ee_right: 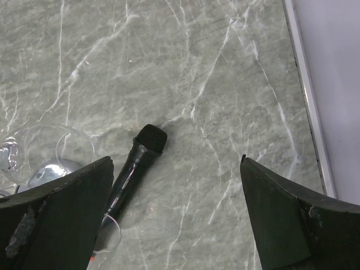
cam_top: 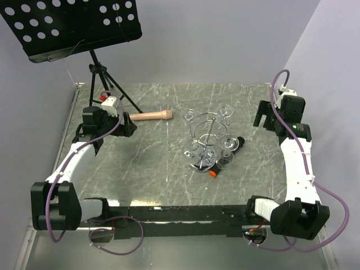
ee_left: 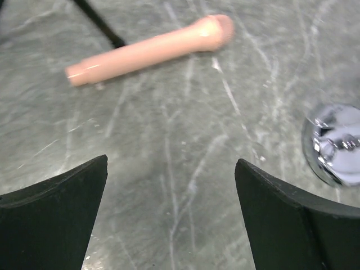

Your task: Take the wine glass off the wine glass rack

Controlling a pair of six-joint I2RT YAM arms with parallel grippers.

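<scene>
Both grippers spread wide and empty; the rack with its glasses stands mid-table.

The left gripper [ee_left: 171,185] and right gripper [ee_right: 177,180] hang over bare marble table [cam_top: 146,169], fingers wide apart, holding nothing. Between them the wine glass rack [cam_top: 209,135] stands upright on its shiny disc, with open marble on both sides. One wine glass [cam_top: 229,143] hangs from its right-hand wire arms, just above a black microphone [ee_right: 138,163] lying beside the base. Your right gripper sits close to the table's right edge [ee_right: 306,95]. Farther left lies a peach handle [ee_left: 152,48], and beyond it the music stand [cam_top: 79,25] at the far left corner.
</scene>
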